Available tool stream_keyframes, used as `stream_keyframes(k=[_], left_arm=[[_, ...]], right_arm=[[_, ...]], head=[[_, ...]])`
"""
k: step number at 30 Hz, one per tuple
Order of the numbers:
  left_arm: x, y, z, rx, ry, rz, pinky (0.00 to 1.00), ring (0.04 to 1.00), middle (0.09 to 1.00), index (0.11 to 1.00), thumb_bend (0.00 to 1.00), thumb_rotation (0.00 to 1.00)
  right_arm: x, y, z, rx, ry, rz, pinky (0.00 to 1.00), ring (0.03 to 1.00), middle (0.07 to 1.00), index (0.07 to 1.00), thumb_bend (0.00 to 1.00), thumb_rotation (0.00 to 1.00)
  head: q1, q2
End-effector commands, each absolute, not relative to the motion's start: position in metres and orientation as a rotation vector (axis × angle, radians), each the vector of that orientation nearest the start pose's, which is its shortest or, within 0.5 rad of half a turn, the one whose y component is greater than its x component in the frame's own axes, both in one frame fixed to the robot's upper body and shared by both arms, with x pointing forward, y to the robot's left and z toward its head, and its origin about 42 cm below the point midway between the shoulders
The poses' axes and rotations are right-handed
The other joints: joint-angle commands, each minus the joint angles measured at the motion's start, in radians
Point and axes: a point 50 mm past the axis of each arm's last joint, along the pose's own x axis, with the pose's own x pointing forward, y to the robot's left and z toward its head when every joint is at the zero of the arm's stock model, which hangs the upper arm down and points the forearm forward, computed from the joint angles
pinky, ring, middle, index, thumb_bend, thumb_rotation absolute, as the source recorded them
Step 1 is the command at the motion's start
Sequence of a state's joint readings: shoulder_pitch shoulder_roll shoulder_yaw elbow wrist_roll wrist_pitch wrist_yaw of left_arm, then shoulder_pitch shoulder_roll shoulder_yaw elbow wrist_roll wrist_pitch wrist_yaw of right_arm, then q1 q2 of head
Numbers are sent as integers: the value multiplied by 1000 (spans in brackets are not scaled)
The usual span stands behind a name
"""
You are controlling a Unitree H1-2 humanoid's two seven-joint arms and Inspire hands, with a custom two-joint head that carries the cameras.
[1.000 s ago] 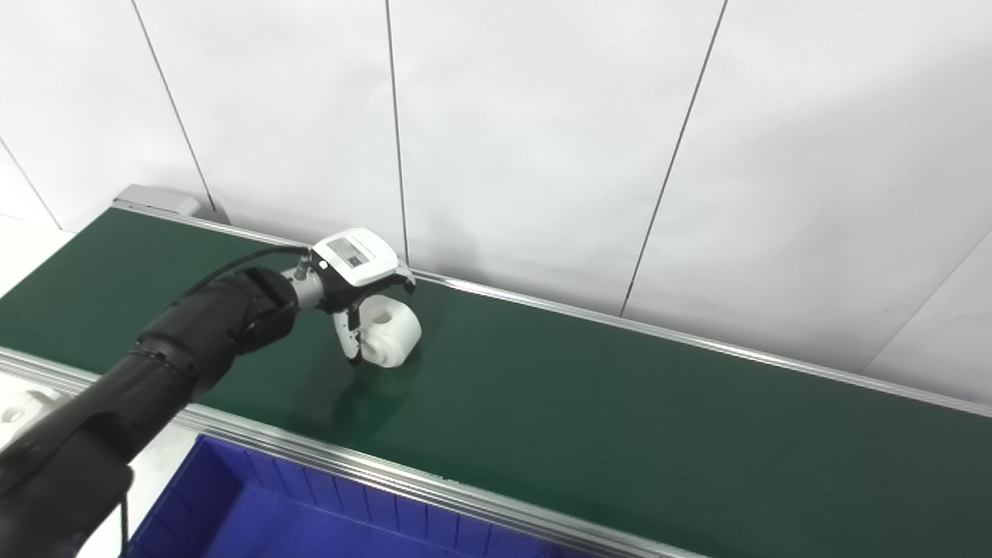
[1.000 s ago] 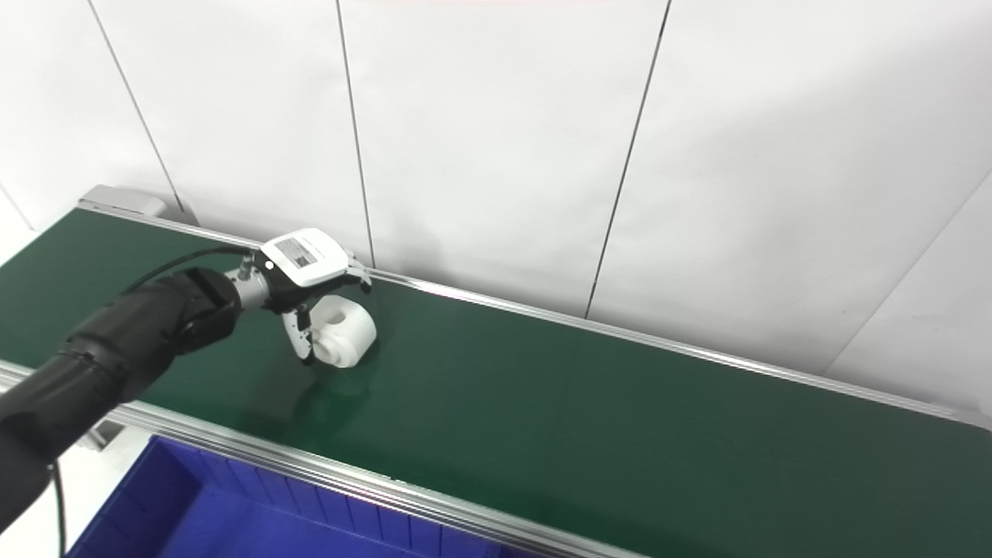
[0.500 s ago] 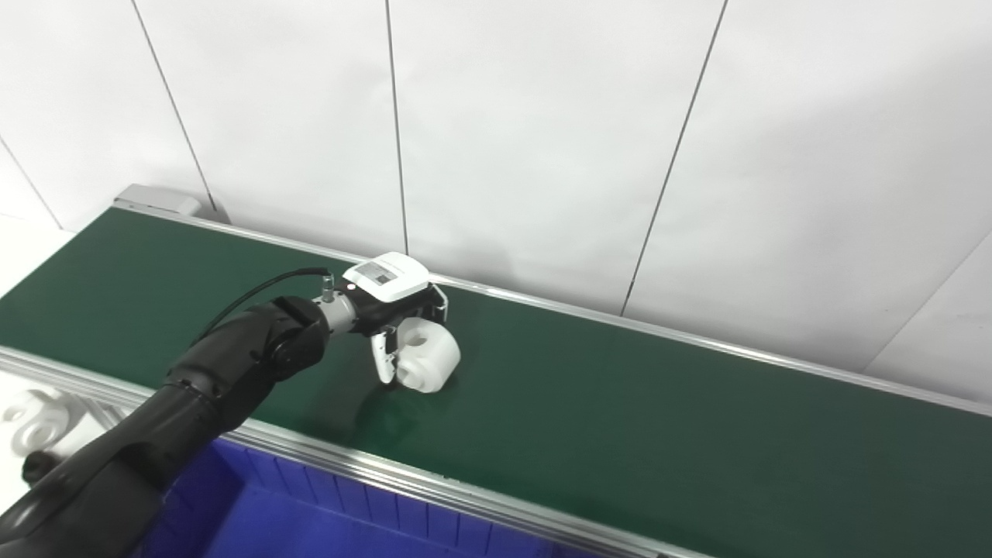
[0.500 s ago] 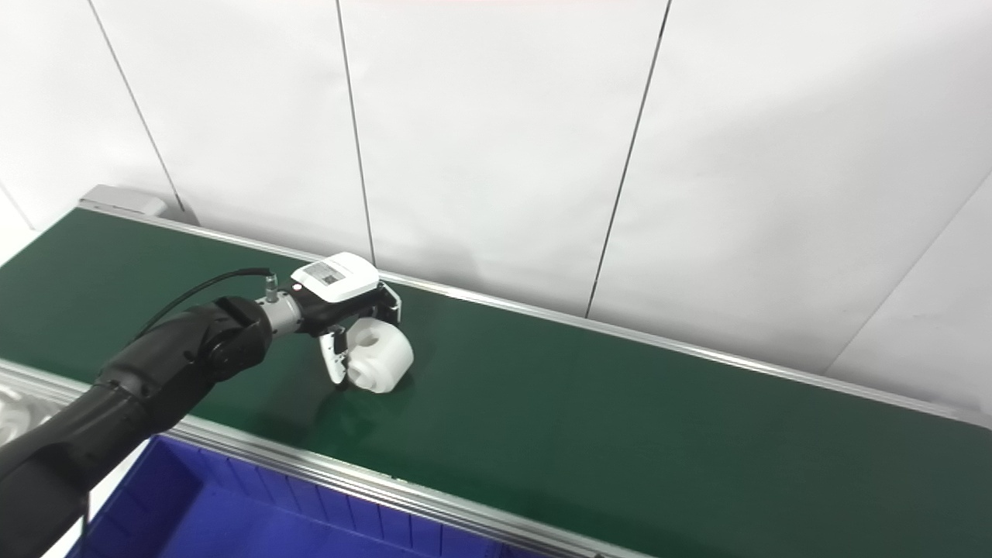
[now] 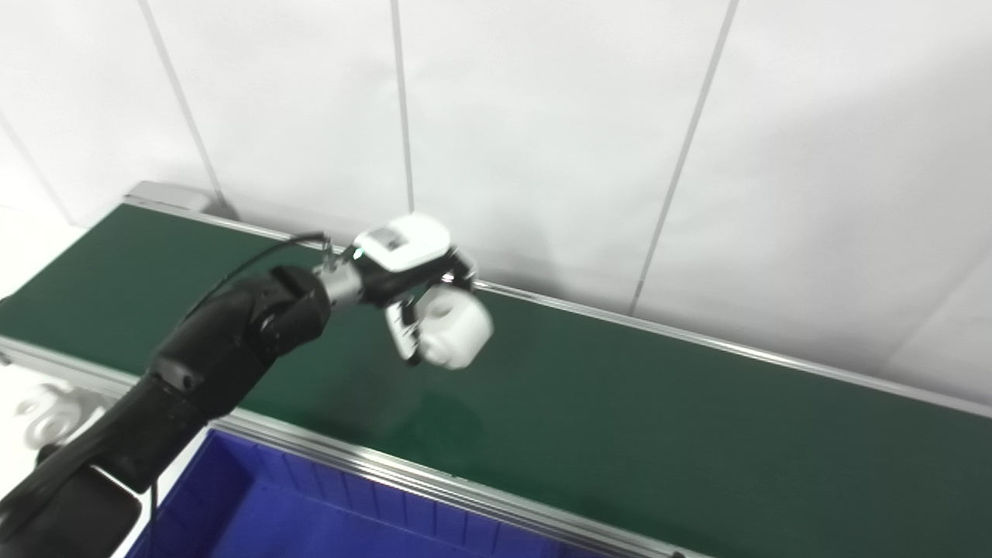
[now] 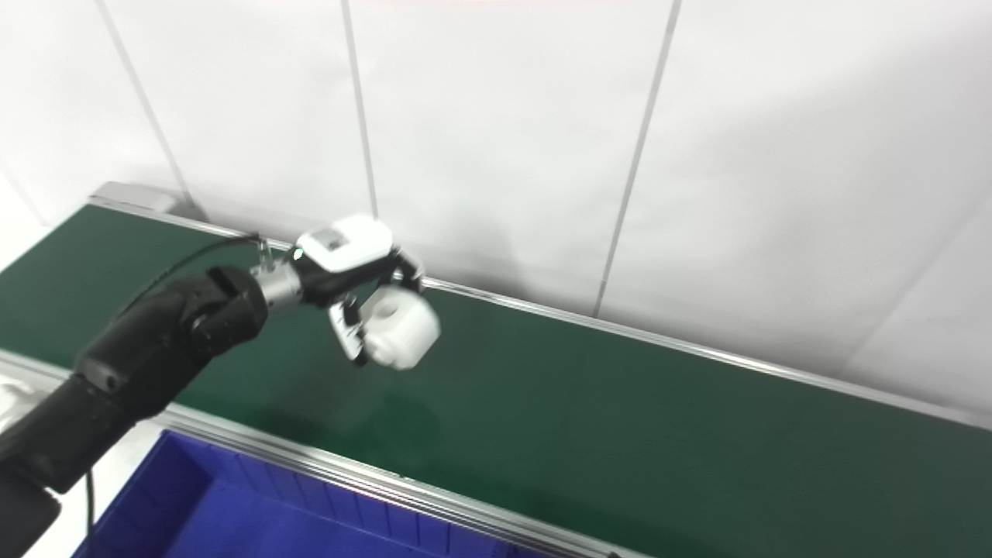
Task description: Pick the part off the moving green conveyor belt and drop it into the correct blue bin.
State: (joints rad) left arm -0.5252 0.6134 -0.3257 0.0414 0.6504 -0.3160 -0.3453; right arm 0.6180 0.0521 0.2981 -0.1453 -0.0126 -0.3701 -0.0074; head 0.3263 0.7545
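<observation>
The part (image 5: 456, 333), a chunky white piece with a round hole in its top face, is up in the air in the left eye view, clear of the green conveyor belt (image 5: 620, 418), with a dark blotch of shadow on the belt right under it. The left hand (image 5: 415, 283) has it clamped: fingers curl over the top and far side, and the thumb (image 5: 403, 337) presses the near side. The black arm runs in from the bottom left corner, with a cable looping along the wrist. The blue bin (image 5: 310, 511) sits below the belt's near metal rail, and only its ribbed inner wall and floor show. At the far left edge, off the belt, some white pieces (image 5: 46, 407) lie blurred, so what they are is anyone's guess.

Right eye view, same deal from a bit to the side: the part (image 6: 401, 335) hangs over the belt (image 6: 635, 434), pinched in the left hand (image 6: 364, 271), a little motion-smeared. The bin (image 6: 232, 511) sits along the bottom edge. White wall panels behind the belt.
</observation>
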Motion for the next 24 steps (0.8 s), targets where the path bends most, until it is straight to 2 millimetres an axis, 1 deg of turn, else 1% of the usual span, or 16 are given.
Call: stream_keyframes(k=[1, 2, 3, 4, 5, 6, 7, 8, 9, 13, 15, 17, 19, 20, 21, 24], left_arm=[[393, 277, 294, 1450, -562, -591, 332, 404, 474, 489, 524, 0], [385, 277, 298, 1450, -565, -597, 337, 410, 482, 485, 524, 0], [378, 279, 300, 1447, -570, -602, 331, 404, 477, 487, 524, 0], [371, 280, 301, 1444, -572, -604, 306, 376, 451, 495, 523, 0], [361, 283, 302, 1447, -570, -607, 263, 327, 419, 501, 520, 0], [351, 285, 303, 1452, -566, -609, 268, 333, 420, 507, 520, 0], [345, 286, 303, 1457, -562, -610, 290, 359, 441, 505, 522, 0], [334, 290, 302, 1460, -546, -601, 298, 367, 449, 504, 522, 0], [328, 292, 301, 1462, -534, -593, 291, 361, 466, 495, 523, 0], [289, 315, 287, 1450, -450, -532, 281, 357, 466, 495, 524, 0], [272, 324, 280, 1445, -406, -512, 338, 409, 489, 478, 523, 0], [260, 330, 275, 1442, -377, -508, 356, 424, 496, 473, 523, 0], [244, 338, 264, 1441, -318, -507, 357, 427, 488, 481, 523, 0], [236, 342, 257, 1436, -282, -506, 319, 390, 460, 496, 522, 0], [232, 345, 253, 1433, -260, -504, 301, 374, 449, 501, 522, 0], [214, 359, 228, 1434, -164, -501, 306, 386, 466, 497, 523, 0]], right_arm=[[76, -145, 72, 171, 44, 75, 1000, 1000, 1000, 1000, 772, 1000], [76, -147, 74, 172, 46, 75, 1000, 1000, 1000, 1000, 773, 1000], [77, -149, 75, 170, 47, 75, 1000, 1000, 1000, 1000, 776, 1000], [77, -151, 77, 166, 48, 76, 1000, 1000, 1000, 1000, 781, 1000], [78, -152, 78, 167, 48, 77, 1000, 1000, 1000, 1000, 786, 1000], [78, -154, 79, 166, 48, 77, 1000, 1000, 1000, 1000, 788, 1000], [78, -155, 80, 166, 48, 77, 1000, 1000, 1000, 1000, 789, 1000], [78, -157, 80, 163, 51, 77, 1000, 1000, 1000, 1000, 790, 1000], [77, -159, 80, 160, 53, 77, 1000, 1000, 1000, 1000, 786, 1000], [74, -165, 77, 154, 71, 74, 1000, 1000, 1000, 1000, 796, 1000], [72, -165, 75, 153, 74, 74, 1000, 1000, 1000, 1000, 791, 1000], [71, -163, 75, 157, 76, 76, 1000, 1000, 1000, 1000, 782, 1000], [70, -161, 75, 173, 74, 80, 1000, 1000, 1000, 1000, 763, 1000], [70, -160, 75, 179, 72, 83, 1000, 1000, 1000, 1000, 744, 1000], [70, -159, 75, 183, 70, 85, 1000, 1000, 1000, 1000, 736, 1000], [69, -157, 76, 185, 68, 102, 1000, 1000, 1000, 1000, 714, 1000]], head=[[1, 2], [43, 18], [50, 21], [81, 30], [87, 32], [115, 36], [120, 36], [141, 32], [141, 32], [141, 24], [138, 19], [124, 13], [109, 12], [102, 11], [102, 11], [79, 6]])
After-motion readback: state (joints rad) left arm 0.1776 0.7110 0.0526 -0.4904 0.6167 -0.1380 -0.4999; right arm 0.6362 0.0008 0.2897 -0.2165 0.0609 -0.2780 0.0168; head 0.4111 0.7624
